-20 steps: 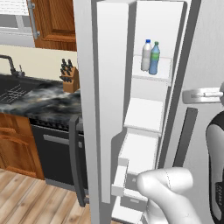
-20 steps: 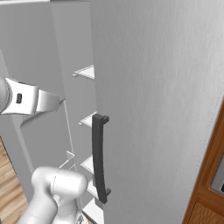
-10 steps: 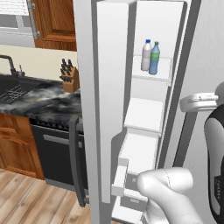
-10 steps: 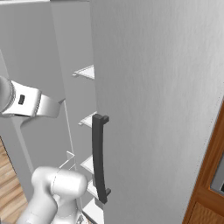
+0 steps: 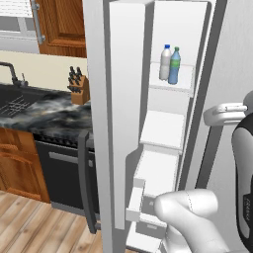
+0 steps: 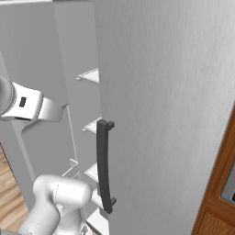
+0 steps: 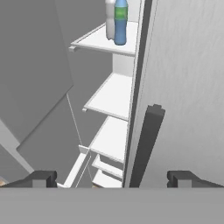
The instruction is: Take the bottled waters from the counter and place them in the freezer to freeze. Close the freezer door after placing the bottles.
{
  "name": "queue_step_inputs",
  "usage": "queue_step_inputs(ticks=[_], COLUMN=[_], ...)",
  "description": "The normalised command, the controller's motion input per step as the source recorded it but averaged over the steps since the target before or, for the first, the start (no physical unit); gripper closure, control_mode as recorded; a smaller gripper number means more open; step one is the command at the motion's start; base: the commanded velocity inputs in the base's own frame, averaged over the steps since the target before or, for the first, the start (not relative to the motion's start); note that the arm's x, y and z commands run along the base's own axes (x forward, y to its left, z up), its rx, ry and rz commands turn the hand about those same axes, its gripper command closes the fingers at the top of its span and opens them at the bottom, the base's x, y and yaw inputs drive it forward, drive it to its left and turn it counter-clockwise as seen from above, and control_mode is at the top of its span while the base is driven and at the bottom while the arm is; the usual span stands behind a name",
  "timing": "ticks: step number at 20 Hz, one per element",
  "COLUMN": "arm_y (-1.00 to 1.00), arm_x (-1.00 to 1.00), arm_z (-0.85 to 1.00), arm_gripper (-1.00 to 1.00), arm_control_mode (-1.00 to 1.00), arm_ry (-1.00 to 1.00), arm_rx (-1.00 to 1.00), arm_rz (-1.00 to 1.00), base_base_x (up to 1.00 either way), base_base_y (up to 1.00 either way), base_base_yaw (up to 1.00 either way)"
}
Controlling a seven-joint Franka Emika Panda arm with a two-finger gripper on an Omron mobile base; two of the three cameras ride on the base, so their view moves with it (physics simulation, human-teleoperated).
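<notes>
Two slim plastic bottles, a white blue-capped bottle [image 5: 165, 63] and a translucent blue-green green-capped bottle [image 5: 174, 65], stand upright side by side, touching, on an upper white shelf [image 5: 171, 83] inside the tall light-grey freezer [image 5: 170, 123]. Its flat grey freezer door [image 5: 96, 123] stands open at left. Two-finger gripper [image 7: 112, 178] is released, jaws spread wide, empty, near a dark vertical handle [image 7: 146, 144]. Black marble-look counter [image 5: 47, 112] lies far left.
</notes>
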Motion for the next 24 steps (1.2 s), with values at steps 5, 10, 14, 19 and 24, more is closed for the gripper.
queue_step_inputs(ticks=[5,10,14,19,24], arm_y=[0.00,0.00,0.00,0.00,0.00], arm_x=[0.00,0.00,0.00,0.00,0.00], arm_z=[0.00,0.00,0.00,0.00,0.00], arm_gripper=[-1.00,-1.00,-1.00,-1.00,-1.00], arm_control_mode=[-1.00,1.00,1.00,1.00,1.00], arm_ry=[0.00,0.00,0.00,0.00,0.00], arm_rx=[0.00,0.00,0.00,0.00,0.00], arm_rz=[0.00,0.00,0.00,0.00,0.00], base_base_x=[0.00,0.00,0.00,0.00,-0.38], base_base_y=[0.00,0.00,0.00,0.00,0.00], base_base_yaw=[0.00,0.00,0.00,0.00,0.00])
